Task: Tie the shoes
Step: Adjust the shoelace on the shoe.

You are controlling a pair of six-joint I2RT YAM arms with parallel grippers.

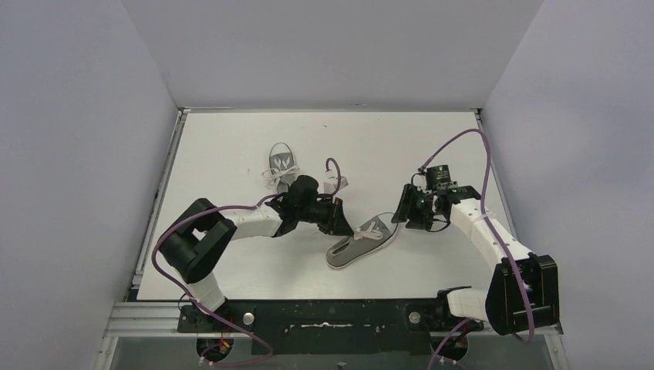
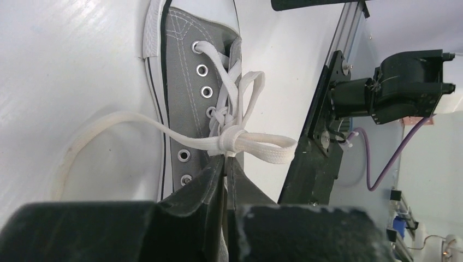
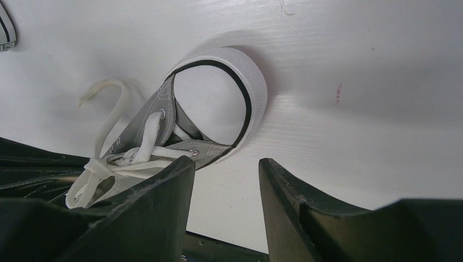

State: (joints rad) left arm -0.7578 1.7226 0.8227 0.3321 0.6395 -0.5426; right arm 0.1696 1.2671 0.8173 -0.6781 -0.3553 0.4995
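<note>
One grey shoe (image 1: 361, 243) lies mid-table, toe toward the right arm. The other shoe (image 1: 281, 160) sits farther back. My left gripper (image 1: 348, 225) is over the near shoe's laces. In the left wrist view this shoe (image 2: 180, 98) carries a knot (image 2: 232, 139) with a loop (image 2: 267, 148), and a loose lace end (image 2: 109, 123) trails on the table. My left gripper (image 2: 225, 164) is shut on a white lace just under the knot. My right gripper (image 1: 402, 212) stands open by the toe. In its wrist view the shoe (image 3: 158, 114) lies left of the empty right gripper (image 3: 225, 164).
White walls close the table (image 1: 231, 146) on three sides. A black rail (image 1: 332, 312) with both arm bases runs along the near edge. The right arm's base (image 2: 409, 82) shows in the left wrist view. The far shoe's sole edge (image 3: 5, 27) shows at the corner of the right wrist view.
</note>
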